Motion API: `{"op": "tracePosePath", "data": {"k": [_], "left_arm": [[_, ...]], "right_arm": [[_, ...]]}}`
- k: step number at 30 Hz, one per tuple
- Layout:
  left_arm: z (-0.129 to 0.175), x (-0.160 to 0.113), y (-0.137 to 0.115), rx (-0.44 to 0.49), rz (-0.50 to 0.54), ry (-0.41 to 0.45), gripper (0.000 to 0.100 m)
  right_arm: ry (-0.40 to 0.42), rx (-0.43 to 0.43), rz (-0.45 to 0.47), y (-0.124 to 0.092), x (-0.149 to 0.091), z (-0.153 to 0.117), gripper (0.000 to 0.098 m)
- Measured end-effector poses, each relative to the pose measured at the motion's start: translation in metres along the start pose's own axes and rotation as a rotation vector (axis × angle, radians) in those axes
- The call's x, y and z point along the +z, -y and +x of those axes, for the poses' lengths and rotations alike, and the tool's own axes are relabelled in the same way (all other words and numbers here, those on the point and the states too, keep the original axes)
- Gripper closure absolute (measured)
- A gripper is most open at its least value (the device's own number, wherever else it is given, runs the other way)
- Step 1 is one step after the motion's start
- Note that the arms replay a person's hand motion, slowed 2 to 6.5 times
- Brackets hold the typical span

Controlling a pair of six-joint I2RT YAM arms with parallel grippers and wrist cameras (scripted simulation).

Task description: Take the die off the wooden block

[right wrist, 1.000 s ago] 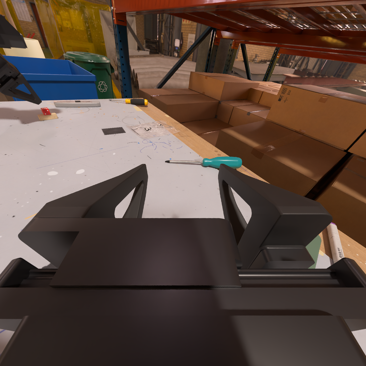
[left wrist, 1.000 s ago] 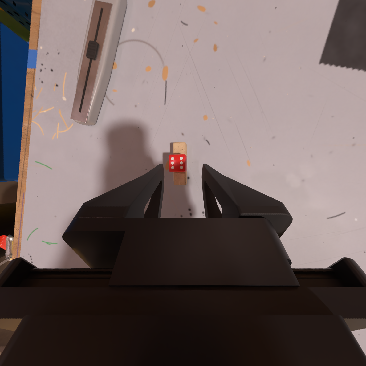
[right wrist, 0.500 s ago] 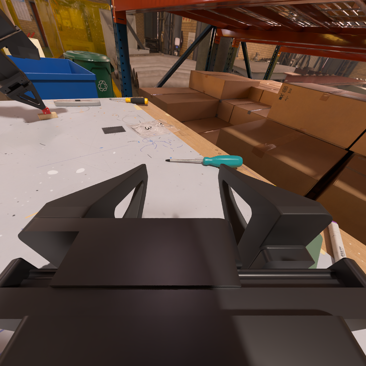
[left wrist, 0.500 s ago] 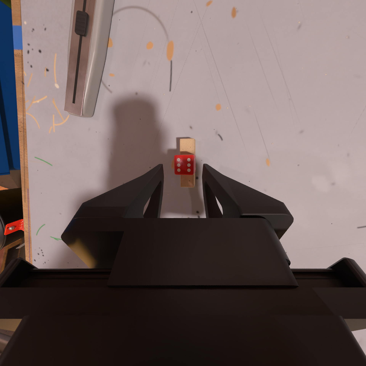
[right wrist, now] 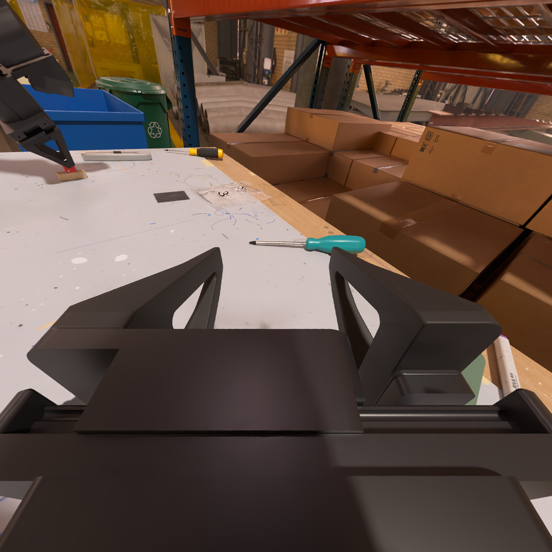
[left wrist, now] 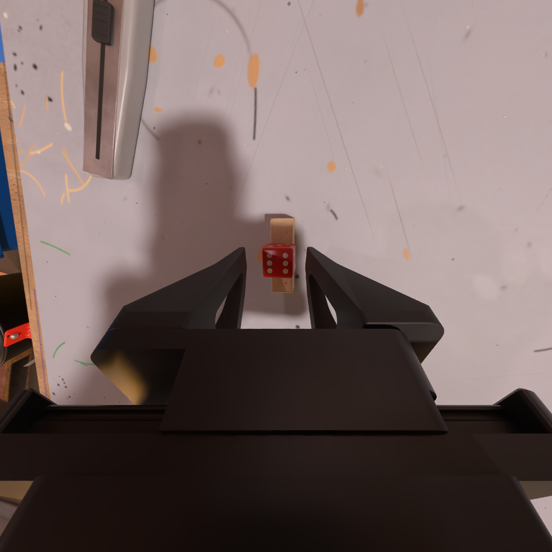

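Note:
A red die with white pips sits on a small wooden block on the grey tabletop. My left gripper is open and hangs straight over them, one finger on each side of the die with a gap to both. In the right wrist view the left gripper shows far off at the back left, its tips down at the die on the block. My right gripper is open and empty, low over the table, far from the die.
A grey utility knife lies beyond the block to the left, near the table's left edge. A teal screwdriver, a yellow-black screwdriver, a clear plastic bag, a black square and a white marker lie towards the right edge.
My left gripper has come down over the die, which now looks larger and sits centred between the fingers. The right gripper has not moved.

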State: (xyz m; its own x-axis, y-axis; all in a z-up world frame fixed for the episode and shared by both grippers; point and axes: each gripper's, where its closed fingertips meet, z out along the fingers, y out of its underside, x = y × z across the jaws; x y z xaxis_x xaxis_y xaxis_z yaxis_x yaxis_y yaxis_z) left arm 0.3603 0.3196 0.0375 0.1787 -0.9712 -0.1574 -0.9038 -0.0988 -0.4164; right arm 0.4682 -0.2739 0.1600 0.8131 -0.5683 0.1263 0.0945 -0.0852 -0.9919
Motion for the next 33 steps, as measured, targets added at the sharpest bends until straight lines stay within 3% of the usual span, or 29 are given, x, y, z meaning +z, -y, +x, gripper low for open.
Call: {"op": "tracePosePath", "data": {"k": [8, 16, 33], "left_arm": [[0.0014, 0.0057, -0.0004, -0.014, -0.038, -0.028, 0.069], [0.0009, 0.0072, -0.0011, -0.037, -0.051, -0.056, 0.082], [-0.0002, 0.0061, -0.0024, -0.023, -0.051, -0.058, 0.082]], "right_arm": [[0.000, -0.002, 0.009, 0.0036, -0.0003, 0.0004, 0.0369], [0.004, -0.002, 0.011, 0.0044, -0.0004, -0.0002, 0.0368], [0.006, -0.001, 0.026, 0.0087, -0.0018, -0.0002, 0.0372]]}}
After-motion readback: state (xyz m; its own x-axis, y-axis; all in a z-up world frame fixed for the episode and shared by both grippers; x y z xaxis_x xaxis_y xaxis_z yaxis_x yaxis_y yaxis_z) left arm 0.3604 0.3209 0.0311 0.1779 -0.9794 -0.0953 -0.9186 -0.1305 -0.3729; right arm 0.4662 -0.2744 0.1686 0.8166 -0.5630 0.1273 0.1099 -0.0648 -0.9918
